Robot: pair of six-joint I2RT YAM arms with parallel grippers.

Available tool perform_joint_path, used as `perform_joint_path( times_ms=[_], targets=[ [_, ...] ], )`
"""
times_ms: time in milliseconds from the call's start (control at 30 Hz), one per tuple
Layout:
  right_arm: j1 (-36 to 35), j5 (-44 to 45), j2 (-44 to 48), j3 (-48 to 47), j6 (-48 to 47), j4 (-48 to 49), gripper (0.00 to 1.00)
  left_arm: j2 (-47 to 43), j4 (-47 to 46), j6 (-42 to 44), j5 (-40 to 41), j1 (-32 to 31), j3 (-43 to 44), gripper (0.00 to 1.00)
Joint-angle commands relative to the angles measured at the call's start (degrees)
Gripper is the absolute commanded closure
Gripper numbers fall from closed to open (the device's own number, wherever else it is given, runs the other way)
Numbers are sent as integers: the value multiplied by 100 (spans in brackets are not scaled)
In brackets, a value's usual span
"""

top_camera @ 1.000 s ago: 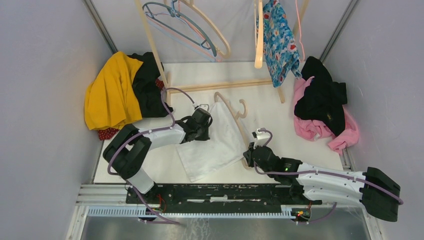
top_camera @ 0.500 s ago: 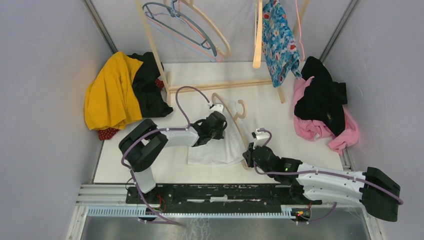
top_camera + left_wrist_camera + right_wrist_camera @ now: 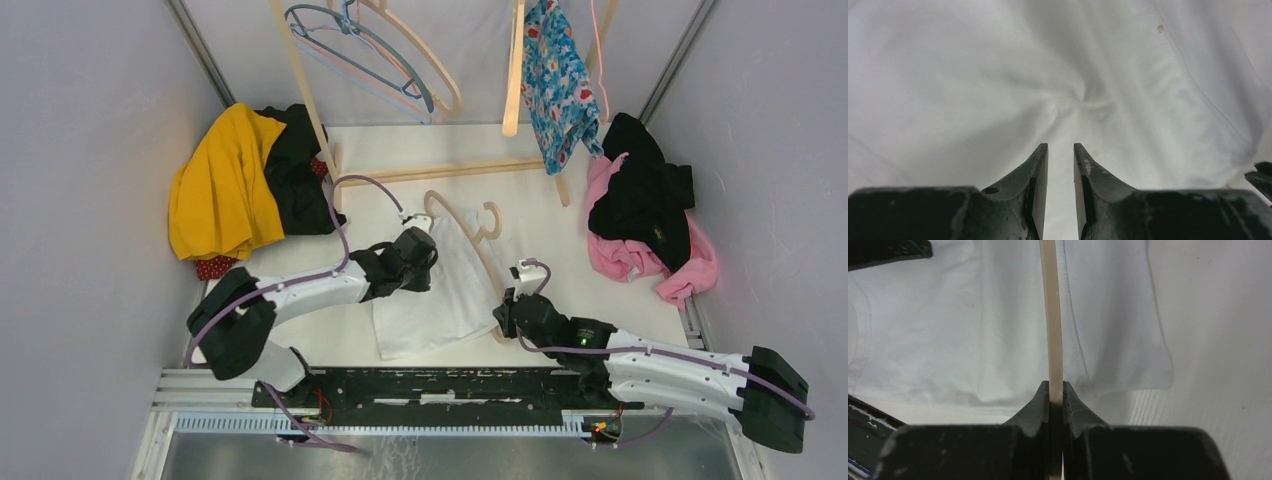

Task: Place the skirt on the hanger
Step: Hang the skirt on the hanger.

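1. My left arm reaches low over the tabletop with the elbow bent. My left hand hangs over the left part of the skirt, tilted down at the cloth.
2. Its dark, scuffed fingers stand a little apart, with a narrow slot between them and nothing in it. The cloth lies just beyond the tips.
3. My right arm stretches low from the near right corner, and my right hand sits at the skirt's near right edge.
4. The right hand is clamped on the hanger, both tips pinching its thin bar near the end.
5. The skirt lies spread on the tabletop between my two hands. It is white, soft cloth with a stitched hem, and its folds draw into a small pucker just ahead of the left fingers.
6. The hanger is pale, smooth wood, slim and curved. It lies on top of the skirt's right part, hook toward the far side.
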State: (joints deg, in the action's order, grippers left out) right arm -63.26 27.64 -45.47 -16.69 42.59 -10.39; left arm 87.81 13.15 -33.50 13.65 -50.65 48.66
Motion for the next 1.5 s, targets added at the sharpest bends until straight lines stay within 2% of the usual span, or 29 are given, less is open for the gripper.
perform_joint_path(
  times_ms=[0, 133, 533, 700, 1000, 1267, 1467],
  targets=[
    [-12, -59, 24, -115, -66, -104, 99, -822, 551, -288, -5, -42, -81, 67],
    [-15, -125, 3, -102, -66, -60, 99, -1022, 662, -317, 246, -41, -335, 65],
    [-14, -127, 144, -161, -132, -248, 99, -280, 364, -875, 448, -100, -1299, 69],
    [-18, -139, 39, -93, -97, -79, 99, -256, -57, -1009, 113, -338, -1366, 70],
    [-15, -415, -260, 9, -8, 283, 99, 586, -889, -1235, -109, -767, -1096, 71],
    [-51, -738, -593, 2, 10, 441, 99, 61, -649, -1188, 109, -795, -1020, 72],
    [-157, -955, -687, -488, -212, 245, 99, -529, -200, -1067, 263, -795, -881, 73]
  ],
)
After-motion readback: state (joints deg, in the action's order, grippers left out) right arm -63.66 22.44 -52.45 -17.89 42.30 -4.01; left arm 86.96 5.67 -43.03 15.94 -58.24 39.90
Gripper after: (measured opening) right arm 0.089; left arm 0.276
